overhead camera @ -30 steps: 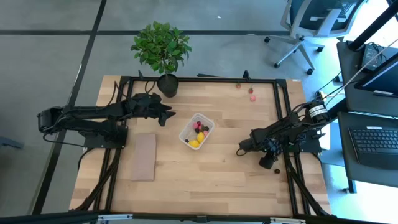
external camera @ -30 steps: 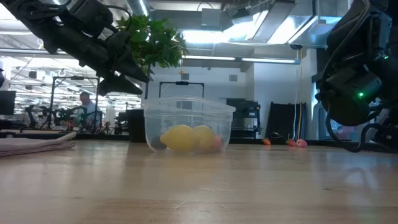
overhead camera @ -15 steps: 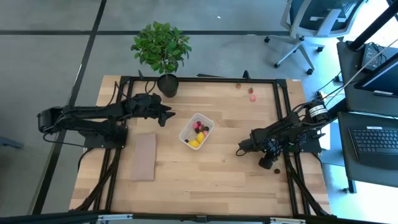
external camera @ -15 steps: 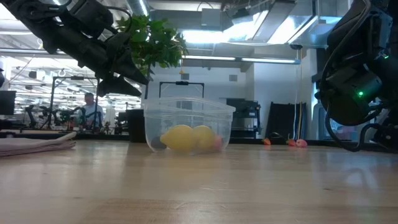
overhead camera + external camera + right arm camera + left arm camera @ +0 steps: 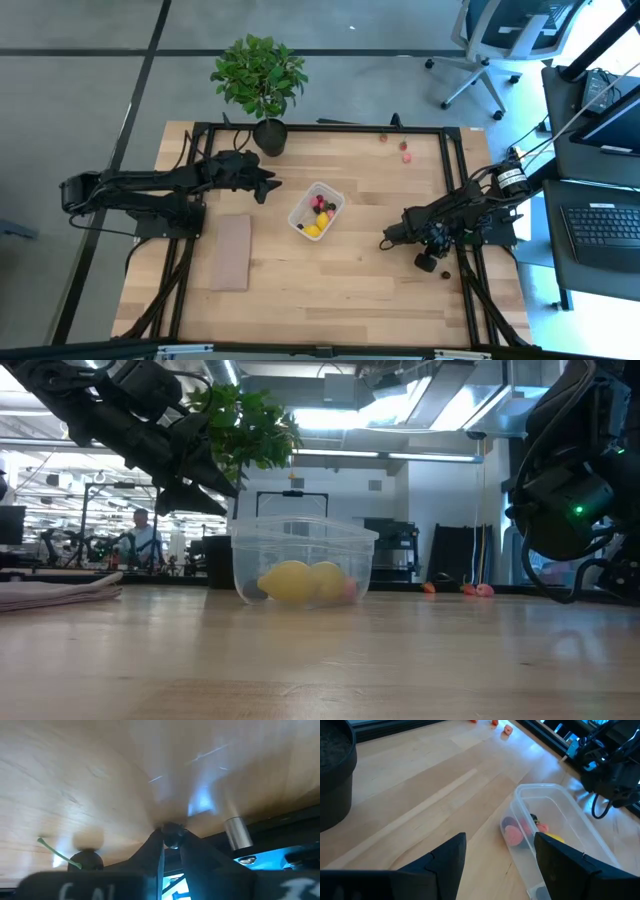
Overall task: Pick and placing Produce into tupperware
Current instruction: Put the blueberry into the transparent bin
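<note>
Because produce lies by the table's edge rail, right end effector point(image 5: 171, 840): low over the table point(image 5: 350, 290) near that rail, tips down at the wood to reach a small piece there.
Right end effector state: fingers pressed together, pinching a maroon piece point(image 5: 171, 834) at the very tips; looks like a grasp just made, lift not yet done (judgement).
Stemmed piece point(image 5: 87, 857): dark, round, green stalk, on the table just beside the right end effector, apart from its fingers; likely a later pick.
Tub point(image 5: 316, 210): open top, on the table, well apart from the right end effector, toward the table middle, between the two end effectors; open so pieces can drop straight in.
Tub contents point(image 5: 515, 834): pink, dark and yellow pieces already inside, lying on the bottom.
Left end effector point(image 5: 500, 855): waiting, held above the table just beside the tub, fingers spread, nothing between them; kept off the tub's top so the drop path is free (judgement).
Loose pieces point(image 5: 405, 152): red-pink, at the far table edge, well apart from both end effectors, outside the tub.
Next need (judgement): lift the maroon piece clear, carry it across to above the tub, release; tiny round piece at the fingertips could slip.
</note>
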You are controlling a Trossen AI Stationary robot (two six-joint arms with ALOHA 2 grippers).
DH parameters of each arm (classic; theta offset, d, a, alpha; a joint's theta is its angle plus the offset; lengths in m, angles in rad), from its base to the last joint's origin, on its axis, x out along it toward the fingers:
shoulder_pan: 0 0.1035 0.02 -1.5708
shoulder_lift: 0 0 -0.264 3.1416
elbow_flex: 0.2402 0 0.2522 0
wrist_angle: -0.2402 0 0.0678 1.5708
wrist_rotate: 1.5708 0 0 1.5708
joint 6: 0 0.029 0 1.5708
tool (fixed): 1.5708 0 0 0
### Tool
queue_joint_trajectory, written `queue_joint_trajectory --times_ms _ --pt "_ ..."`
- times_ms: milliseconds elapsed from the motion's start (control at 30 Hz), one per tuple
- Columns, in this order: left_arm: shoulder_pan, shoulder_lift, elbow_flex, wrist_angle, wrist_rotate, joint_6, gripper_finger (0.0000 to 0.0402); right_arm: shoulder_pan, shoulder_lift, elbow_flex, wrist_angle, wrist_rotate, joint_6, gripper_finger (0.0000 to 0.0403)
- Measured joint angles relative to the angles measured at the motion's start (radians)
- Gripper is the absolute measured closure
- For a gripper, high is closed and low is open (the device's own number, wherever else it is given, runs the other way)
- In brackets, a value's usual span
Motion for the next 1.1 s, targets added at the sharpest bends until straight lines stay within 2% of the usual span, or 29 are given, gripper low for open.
queue_joint_trajectory --times_ms 333,533,733,1000,1100 --pt "0.000 0.000 0.000 -0.046 0.000 0.001 0.0176 0.000 0.001 0.009 -0.005 0.003 0.003 0.0354" --pt "0.000 0.000 0.000 -0.046 0.000 0.001 0.0176 0.000 0.003 0.095 -0.010 0.059 -0.006 0.0357" --pt "0.000 0.000 0.000 -0.046 0.000 0.001 0.0176 -0.001 0.003 0.264 0.028 0.132 -0.037 0.0357" --pt "0.000 0.000 0.000 -0.045 0.000 0.001 0.0176 -0.024 0.003 0.603 0.050 0.298 -0.110 0.0356" --pt "0.000 0.000 0.000 -0.045 0.000 0.001 0.0176 -0.047 0.002 0.714 0.127 0.350 -0.157 0.0356"
